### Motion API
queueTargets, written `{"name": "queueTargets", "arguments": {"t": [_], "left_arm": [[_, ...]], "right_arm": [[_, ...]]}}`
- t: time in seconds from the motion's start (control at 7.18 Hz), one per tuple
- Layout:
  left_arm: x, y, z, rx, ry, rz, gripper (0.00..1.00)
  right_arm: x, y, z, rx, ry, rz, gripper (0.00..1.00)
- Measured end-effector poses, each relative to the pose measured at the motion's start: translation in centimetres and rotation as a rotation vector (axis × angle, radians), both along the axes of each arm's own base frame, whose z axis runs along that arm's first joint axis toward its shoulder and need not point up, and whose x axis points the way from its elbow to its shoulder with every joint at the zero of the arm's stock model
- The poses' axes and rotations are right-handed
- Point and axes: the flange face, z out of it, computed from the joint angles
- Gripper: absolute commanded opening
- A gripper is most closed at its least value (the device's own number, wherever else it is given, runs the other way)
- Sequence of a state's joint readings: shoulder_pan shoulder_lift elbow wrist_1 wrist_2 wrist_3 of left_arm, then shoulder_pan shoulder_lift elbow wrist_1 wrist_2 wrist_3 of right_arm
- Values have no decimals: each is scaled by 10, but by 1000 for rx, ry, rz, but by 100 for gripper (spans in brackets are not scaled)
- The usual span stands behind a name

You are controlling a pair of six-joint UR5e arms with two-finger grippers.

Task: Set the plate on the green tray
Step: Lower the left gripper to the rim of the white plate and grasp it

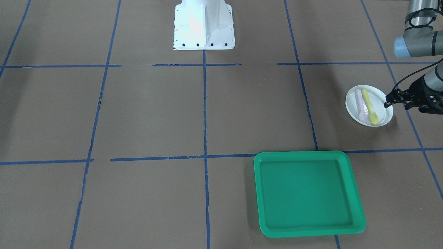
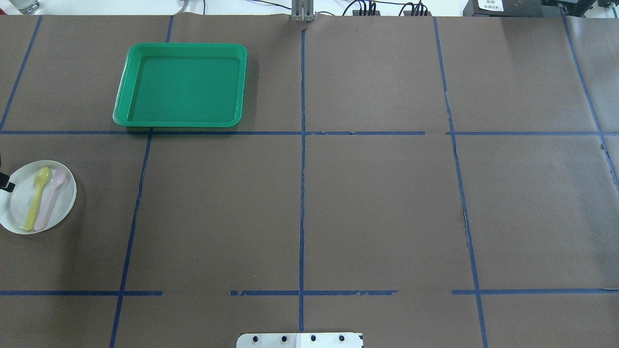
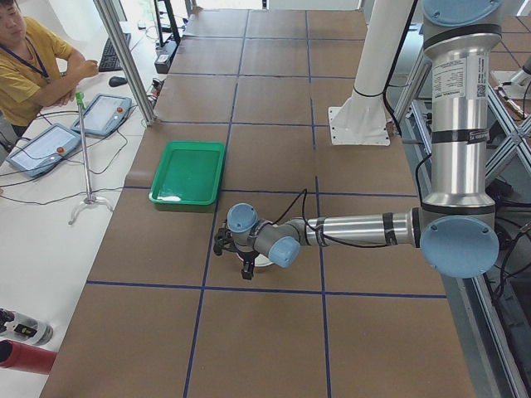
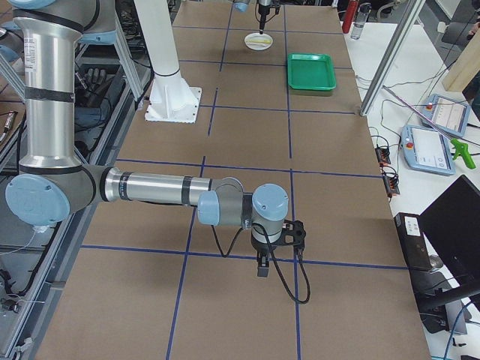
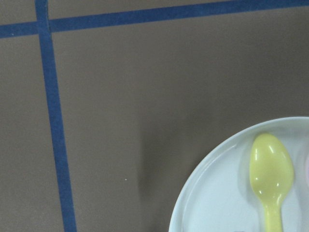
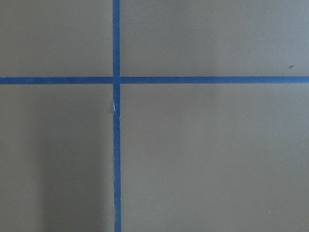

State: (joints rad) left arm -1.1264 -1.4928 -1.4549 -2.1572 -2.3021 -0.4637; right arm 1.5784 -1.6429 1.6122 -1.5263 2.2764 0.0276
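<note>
White plate (image 1: pixel 379 97), with a yellow spoon (image 1: pixel 369 107) and a pink spoon (image 1: pixel 360 105) on it, sits on the brown surface (image 1: pixel 138 121), well apart from the green tray (image 1: pixel 301 155), which holds nothing. Your left gripper (image 1: pixel 388 102) is at the plate's rim; you cannot tell whether it is pinching. The right gripper (image 4: pixel 262 271) is empty; whether it is open is equally unclear. By my judgement the lift, carry and set-down all remain

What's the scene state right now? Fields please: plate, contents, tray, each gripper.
plate: white, round, on the table, apart from the tray
on plate: yellow spoon and pink spoon, side by side
green tray: on the table, plate not on it
left gripper: at the plate's rim; open or shut unclear
right gripper: over bare table, far from the plate; empty, open or shut unclear
</note>
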Motion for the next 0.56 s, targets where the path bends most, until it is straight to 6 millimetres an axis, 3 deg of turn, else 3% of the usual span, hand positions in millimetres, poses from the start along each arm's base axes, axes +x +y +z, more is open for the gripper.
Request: {"name": "queueTargets", "arguments": {"t": [0.28, 0.42, 0.56], "left_arm": [[10, 2, 3, -5, -3, 20, 64], [16, 3, 3, -4, -3, 33, 43], [20, 4, 4, -4, -4, 43, 0]], "right_arm": [[0, 0, 0, 0, 0, 0, 100], [0, 0, 0, 0, 0, 0, 100], [0, 0, 0, 0, 0, 0, 100]]}}
